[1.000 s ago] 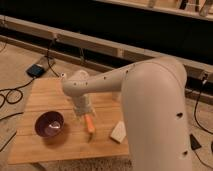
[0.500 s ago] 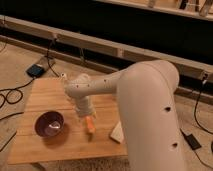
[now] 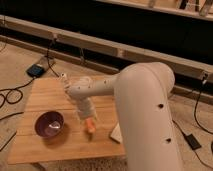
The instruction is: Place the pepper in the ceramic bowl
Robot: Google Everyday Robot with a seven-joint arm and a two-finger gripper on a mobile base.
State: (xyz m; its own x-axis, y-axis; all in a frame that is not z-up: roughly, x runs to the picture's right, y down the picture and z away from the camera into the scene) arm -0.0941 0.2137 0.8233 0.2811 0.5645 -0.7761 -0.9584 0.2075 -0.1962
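Right now I am at the pick-up step. My claw (image 3: 87, 118) is down at the surface (image 3: 47, 95), directly over the upper end of the pepper (image 3: 90, 127). The pepper lies on the wood towards the front edge, and its orange body shows just below my claw, touching it or very nearly so. My claw is part open, not clenched on it. The ceramic bowl (image 3: 38, 128) sits beside the pepper, on the left of the camera view, near but apart. Nothing orange is in it, so the placing is not yet done. As I judge it, the next move calls for a sure hold, a lift clear of the wood, a short carry sideways over the bowl's rim, and a low release. A pale block (image 3: 116, 134) lies on the opposite side, out of that path.
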